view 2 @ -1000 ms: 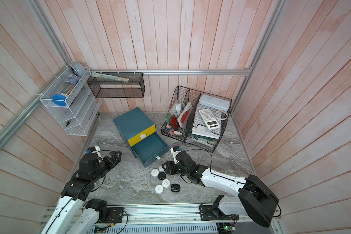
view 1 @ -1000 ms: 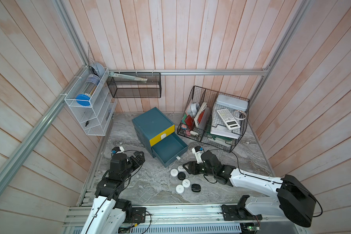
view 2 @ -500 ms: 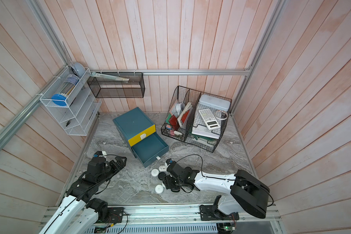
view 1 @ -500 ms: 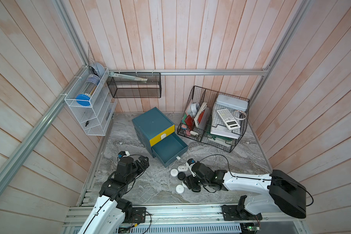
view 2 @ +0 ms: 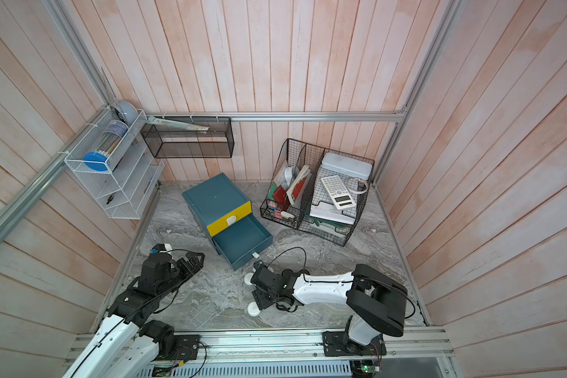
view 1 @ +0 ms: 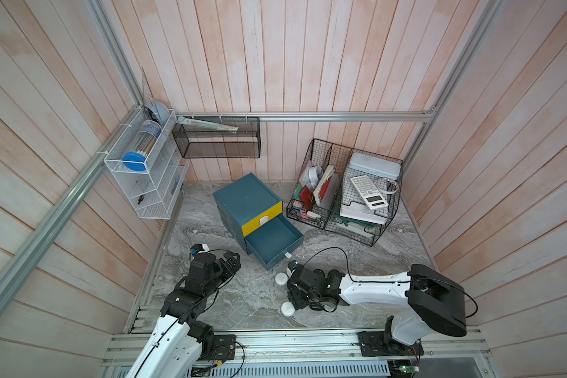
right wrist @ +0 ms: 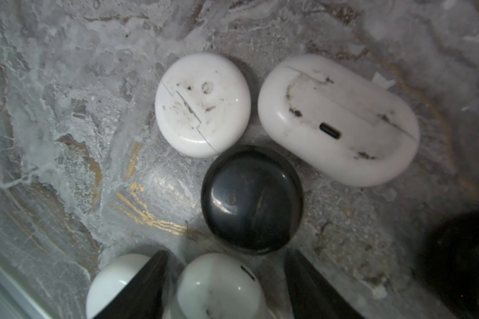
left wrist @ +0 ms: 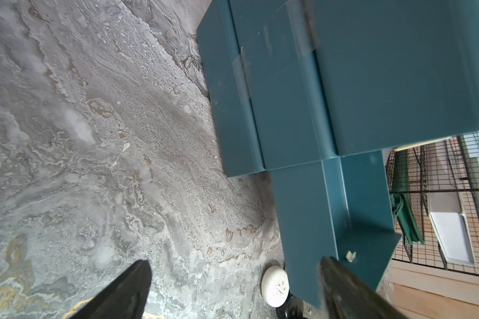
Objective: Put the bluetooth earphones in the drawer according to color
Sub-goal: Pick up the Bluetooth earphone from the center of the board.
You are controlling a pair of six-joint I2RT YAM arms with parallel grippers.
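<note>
In the right wrist view my right gripper (right wrist: 226,252) is open, its fingers either side of a round white earphone case (right wrist: 219,287) without closing on it. Another white case (right wrist: 114,281) lies just outside one finger. Ahead lie a black case (right wrist: 252,198), a scuffed round white case (right wrist: 202,105) and a pale oval case (right wrist: 338,118). In both top views the right gripper (view 1: 295,296) (view 2: 263,297) hangs low over this cluster, in front of the teal drawer chest (view 1: 247,199) (view 2: 216,199), whose middle drawer (view 1: 274,240) is pulled out. My left gripper (view 1: 231,263) (left wrist: 235,263) is open and holds nothing.
A black wire-mesh organiser (view 1: 344,193) with a calculator and papers stands at the back right. A white wire rack (view 1: 144,173) and a black mesh shelf (view 1: 216,137) hang on the walls. An aluminium rail (view 1: 275,340) runs along the front edge.
My right gripper has swung toward the front edge, come down over the cases and widened its jaws. The left gripper has come down a little, still open.
</note>
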